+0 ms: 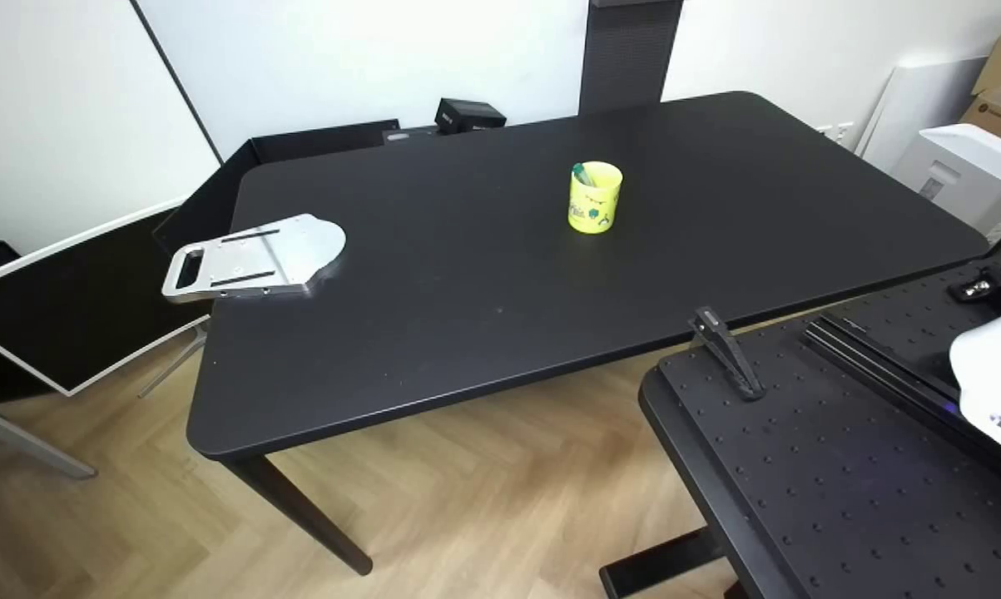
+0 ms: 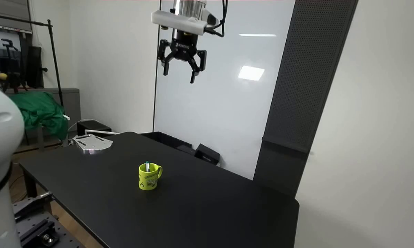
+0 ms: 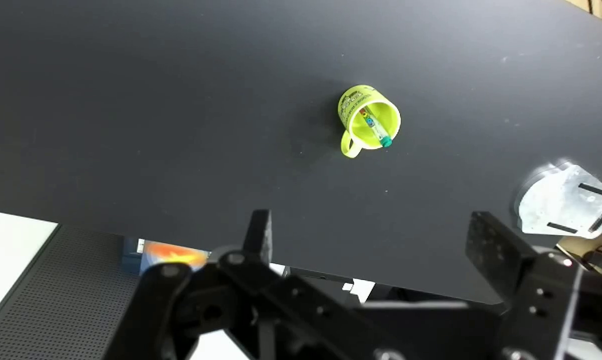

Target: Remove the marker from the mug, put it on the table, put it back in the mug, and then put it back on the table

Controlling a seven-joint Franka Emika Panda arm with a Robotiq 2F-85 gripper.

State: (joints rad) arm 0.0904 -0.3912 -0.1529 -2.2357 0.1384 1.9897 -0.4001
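The yellow-green mug [image 1: 596, 208] [image 2: 147, 181] [image 3: 350, 104] stands upright on the black table [image 1: 433, 333] [image 2: 200, 206] [image 3: 190, 125]. The marker [image 1: 582, 174] [image 2: 147, 167] [image 3: 378, 131] leans inside the mug, its green end at the rim. In the wrist view the marker's clear, patterned body shows inside the mug, and the mug's handle points to the lower left. My gripper [image 2: 179, 77] [image 3: 371, 220] is open and empty. It hangs high above the table, well apart from the mug. In an exterior view the gripper is out of the picture.
A silver flat plate [image 1: 275, 249] [image 2: 91, 143] [image 3: 556, 200] with slots lies at one end of the table. A black perforated board [image 1: 849, 466] adjoins the table's edge at the robot's base. A black box [image 1: 469, 115] [image 2: 207, 154] and a white wall board stand behind the table.
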